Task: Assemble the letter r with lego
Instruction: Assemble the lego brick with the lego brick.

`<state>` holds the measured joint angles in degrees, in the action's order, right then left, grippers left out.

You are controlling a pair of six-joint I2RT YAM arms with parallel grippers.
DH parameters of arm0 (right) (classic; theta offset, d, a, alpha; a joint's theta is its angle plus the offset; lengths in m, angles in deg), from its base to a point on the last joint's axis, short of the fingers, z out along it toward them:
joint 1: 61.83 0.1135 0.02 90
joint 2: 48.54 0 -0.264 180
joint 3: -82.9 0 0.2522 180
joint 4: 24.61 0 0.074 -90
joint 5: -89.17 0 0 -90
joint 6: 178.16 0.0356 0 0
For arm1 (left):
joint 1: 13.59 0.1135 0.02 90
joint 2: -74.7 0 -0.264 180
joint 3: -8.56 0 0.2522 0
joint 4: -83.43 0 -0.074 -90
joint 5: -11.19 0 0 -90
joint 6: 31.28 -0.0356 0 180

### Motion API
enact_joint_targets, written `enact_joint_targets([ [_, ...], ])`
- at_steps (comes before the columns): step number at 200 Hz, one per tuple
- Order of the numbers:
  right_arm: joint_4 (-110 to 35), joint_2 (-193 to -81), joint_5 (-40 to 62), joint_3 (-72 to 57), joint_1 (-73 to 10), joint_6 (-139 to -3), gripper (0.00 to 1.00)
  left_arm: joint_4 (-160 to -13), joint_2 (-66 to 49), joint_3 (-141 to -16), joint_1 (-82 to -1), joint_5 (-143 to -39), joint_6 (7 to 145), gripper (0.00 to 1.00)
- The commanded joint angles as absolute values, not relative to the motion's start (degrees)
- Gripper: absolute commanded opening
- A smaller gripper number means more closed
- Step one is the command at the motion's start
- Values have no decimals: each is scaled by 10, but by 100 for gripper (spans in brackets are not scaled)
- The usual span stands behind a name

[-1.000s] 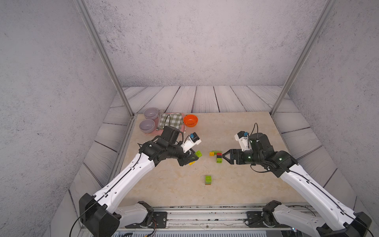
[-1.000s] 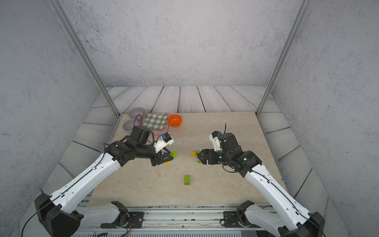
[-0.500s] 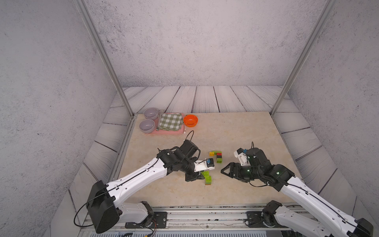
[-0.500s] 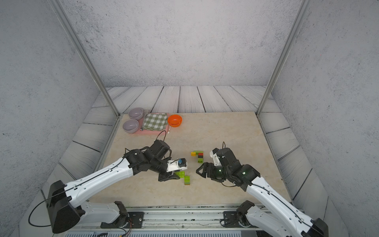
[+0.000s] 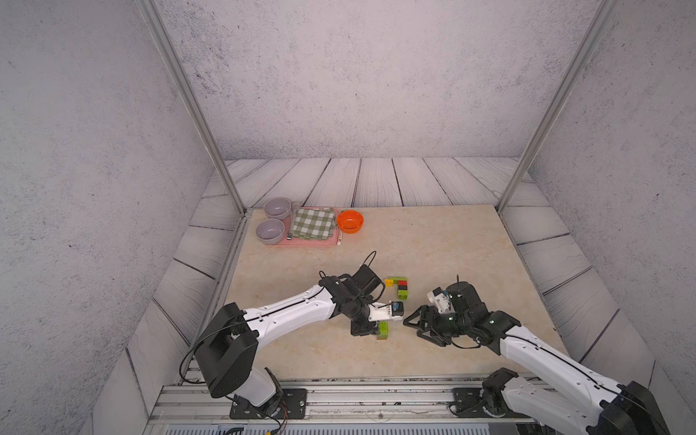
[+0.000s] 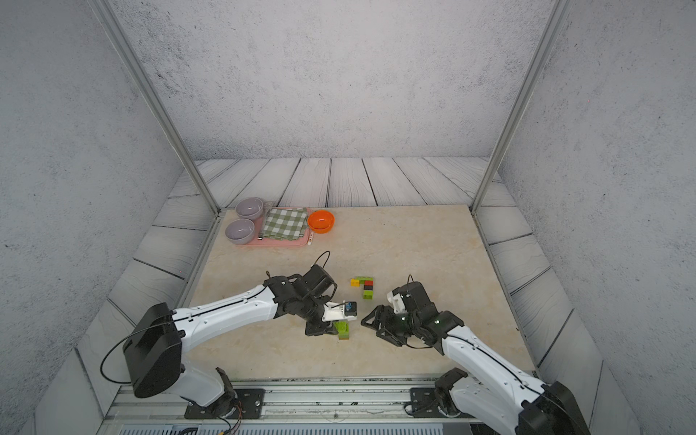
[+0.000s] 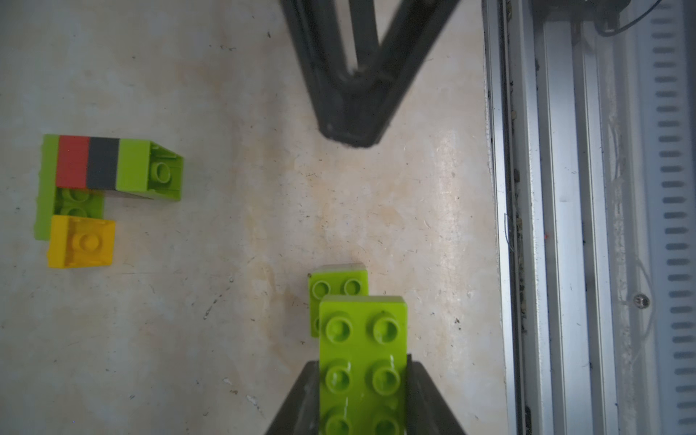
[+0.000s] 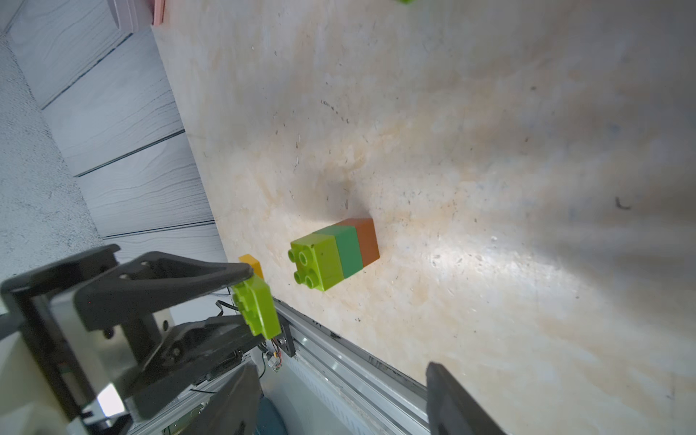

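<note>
My left gripper (image 7: 363,380) is shut on a long lime green lego brick (image 7: 363,350), held studs-up just above the table near its front middle (image 5: 383,327). A bit of yellow shows behind that brick in the right wrist view. Under its tip a short stack of lime, dark green and brown-orange bricks (image 8: 333,254) stands upright. Farther back an L-shaped group of yellow, lime, red and black bricks (image 5: 399,287) lies flat, also in the left wrist view (image 7: 101,169). My right gripper (image 5: 410,327) stands open and empty, just right of the held brick.
A pink tray (image 5: 301,243) at the back left carries two grey bowls (image 5: 270,230) and a checked cloth (image 5: 313,223). An orange bowl (image 5: 350,221) stands next to it. A metal rail (image 5: 376,391) runs along the table's front edge.
My left arm moved a little to the front and right with the lime brick and came down over the standing stack. My right gripper drew back from the L-shaped group and narrowed somewhat.
</note>
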<state>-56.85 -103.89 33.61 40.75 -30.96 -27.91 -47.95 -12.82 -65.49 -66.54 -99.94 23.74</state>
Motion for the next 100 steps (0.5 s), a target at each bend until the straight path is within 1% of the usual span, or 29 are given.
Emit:
enact_joint_targets([
  [1,-538,-1050,353,405,-312,-272,73,-473,-131,-667,-673,-980,229,0],
  [50,-536,-1104,354,371,-311,-309,72,-476,-158,-682,-674,-944,251,0],
  [100,-506,-1140,367,375,-310,-309,71,-471,-169,-690,-673,-957,250,0],
])
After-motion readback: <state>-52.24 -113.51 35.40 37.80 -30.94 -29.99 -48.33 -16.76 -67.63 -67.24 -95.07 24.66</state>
